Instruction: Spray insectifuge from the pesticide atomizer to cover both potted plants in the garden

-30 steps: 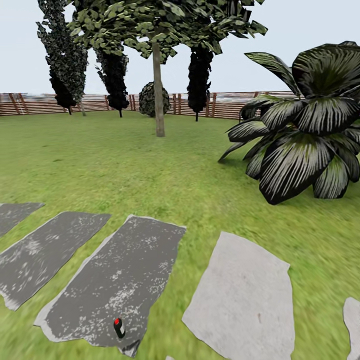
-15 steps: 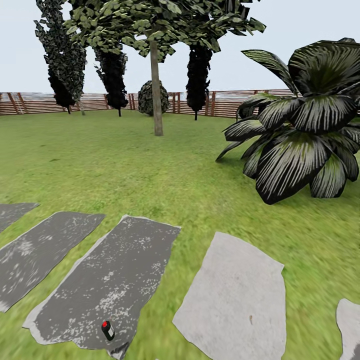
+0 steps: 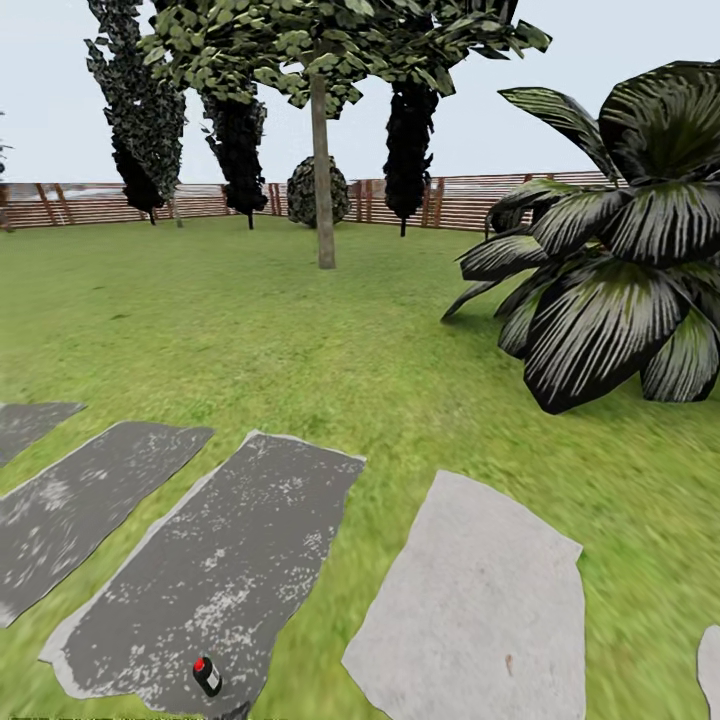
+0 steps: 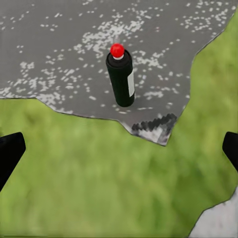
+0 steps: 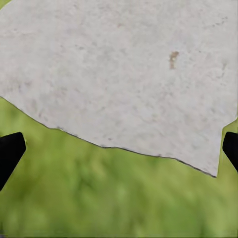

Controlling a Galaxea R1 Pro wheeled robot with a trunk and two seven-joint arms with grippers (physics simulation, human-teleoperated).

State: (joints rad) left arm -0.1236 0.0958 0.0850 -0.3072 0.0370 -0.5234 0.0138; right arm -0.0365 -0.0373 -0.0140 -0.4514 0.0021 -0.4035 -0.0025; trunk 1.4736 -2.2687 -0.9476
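Standing upright on near-left dark paver (image 3: 200,570): atomizer (image 4: 120,77), ahead of left gripper (image 4: 119,148), released; right gripper (image 5: 119,148) released, farther off.

No readable text for you anywhere here. The pesticide atomizer (image 4: 121,77) carries a small pale label (image 4: 131,84) on its dark body, but you can't make out a single letter or number on it. In the head view the bottle (image 3: 206,676) is too small to read.
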